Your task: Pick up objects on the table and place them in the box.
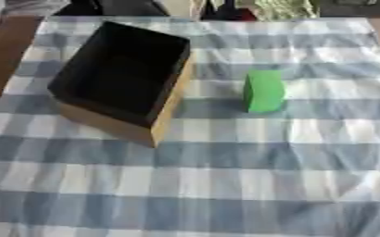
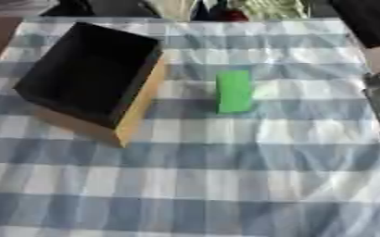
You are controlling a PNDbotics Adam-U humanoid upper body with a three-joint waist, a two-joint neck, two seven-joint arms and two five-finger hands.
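Lying just right of the open box (image 1: 120, 74) on the checked worktop (image 1: 225, 185), a green block (image 1: 264, 91) is not yet grasped; a hand is partly seen at the right edge, so reaching is called for.

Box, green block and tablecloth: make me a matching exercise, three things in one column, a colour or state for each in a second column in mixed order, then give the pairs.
Things:
1. box
2. green block
3. tablecloth

Descriptions:
A. blue and white checks, spread over most of the table
B. stands on the cloth, to the right of the box and apart from it
C. open at the top, dark inside, tan outer walls, nothing seen in it

Pairs: 1-C, 2-B, 3-A
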